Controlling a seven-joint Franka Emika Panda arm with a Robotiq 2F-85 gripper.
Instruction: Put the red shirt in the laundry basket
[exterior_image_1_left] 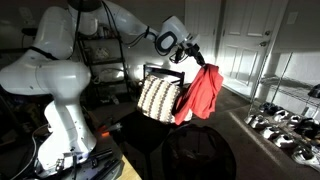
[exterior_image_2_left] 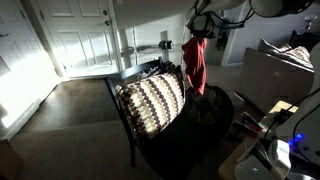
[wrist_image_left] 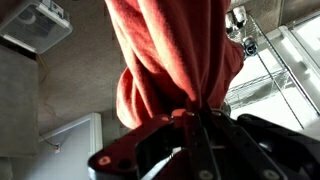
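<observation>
The red shirt (exterior_image_1_left: 200, 93) hangs limp from my gripper (exterior_image_1_left: 197, 58), which is shut on its top end. It dangles beside and just above the cushion on a black chair, with a brown-and-cream zigzag pattern. In the opposite exterior view the shirt (exterior_image_2_left: 194, 62) hangs at the far corner of the cushion (exterior_image_2_left: 152, 102), under the gripper (exterior_image_2_left: 196, 36). In the wrist view the shirt (wrist_image_left: 170, 50) fills the upper middle of the frame, pinched between the fingers (wrist_image_left: 193, 112).
A black round mesh hamper (exterior_image_1_left: 198, 152) stands in front of the chair, also seen in an exterior view (exterior_image_2_left: 195, 130). A wire rack with shoes (exterior_image_1_left: 285, 125) is to one side. White doors (exterior_image_2_left: 75, 35) stand behind. The robot base (exterior_image_1_left: 55, 110) is close by.
</observation>
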